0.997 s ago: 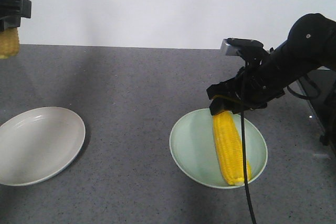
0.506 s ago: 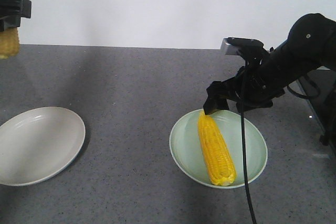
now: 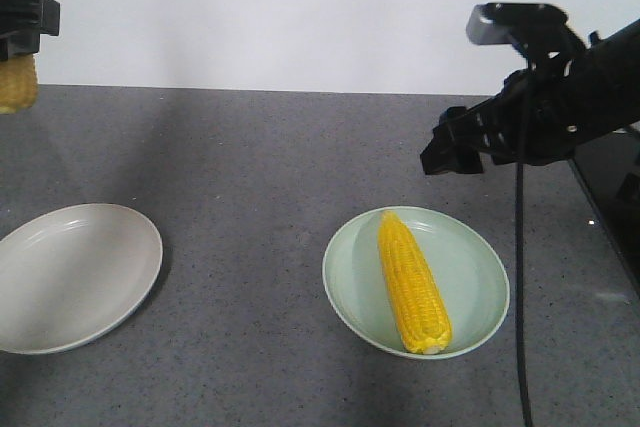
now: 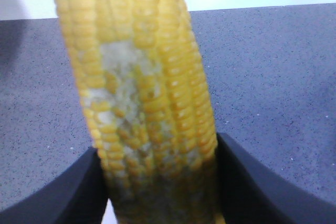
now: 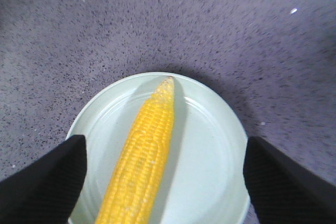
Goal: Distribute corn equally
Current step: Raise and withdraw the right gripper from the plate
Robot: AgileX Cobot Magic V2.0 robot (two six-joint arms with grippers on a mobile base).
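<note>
Grey speckled table, pale green plate holding 1 cob of corn lying lengthwise, empty white plate at left, right gripper raised above the green plate, apart from the cob, left gripper at top-left edge clasping a second cob

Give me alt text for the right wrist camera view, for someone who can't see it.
A yellow corn cob lies diagonally in a pale green plate on a speckled grey table, its paler tip pointing away. The right gripper hangs above with jaws wide apart, touching nothing.
</note>
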